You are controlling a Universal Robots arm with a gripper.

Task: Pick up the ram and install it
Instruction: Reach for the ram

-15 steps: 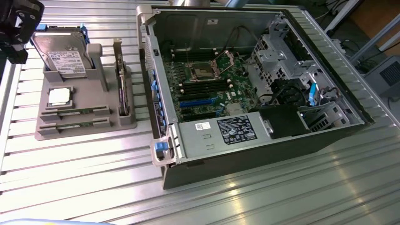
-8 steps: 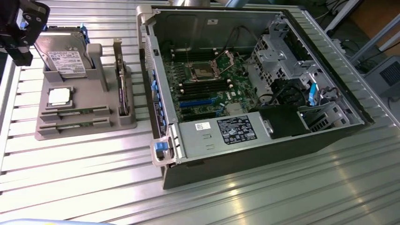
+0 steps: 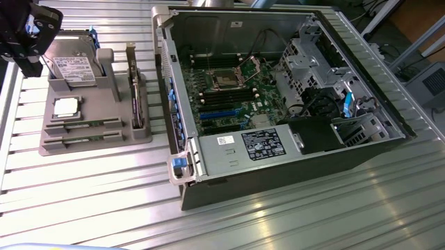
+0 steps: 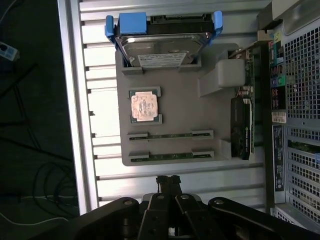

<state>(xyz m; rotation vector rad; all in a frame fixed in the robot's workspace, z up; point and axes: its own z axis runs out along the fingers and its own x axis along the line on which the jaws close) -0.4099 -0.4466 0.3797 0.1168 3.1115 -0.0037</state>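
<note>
Gripper (image 3: 31,66), fingers together and empty, hangs at eleven o'clock of two ram sticks (image 3: 82,136) seated in grey tray (image 3: 104,107), exterior view.

A ribbed silver aluminium table (image 3: 292,219) carries a grey plastic parts holder (image 3: 104,110) and, just beside it, an open black computer case (image 3: 278,174).

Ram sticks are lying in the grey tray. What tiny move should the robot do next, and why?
Probably open the tool. It is shut, holds nothing and hangs in the air, apart from the grey tray. The nearer ram stick lies untouched in its slot, and a shut tool could not fit around it.
</note>
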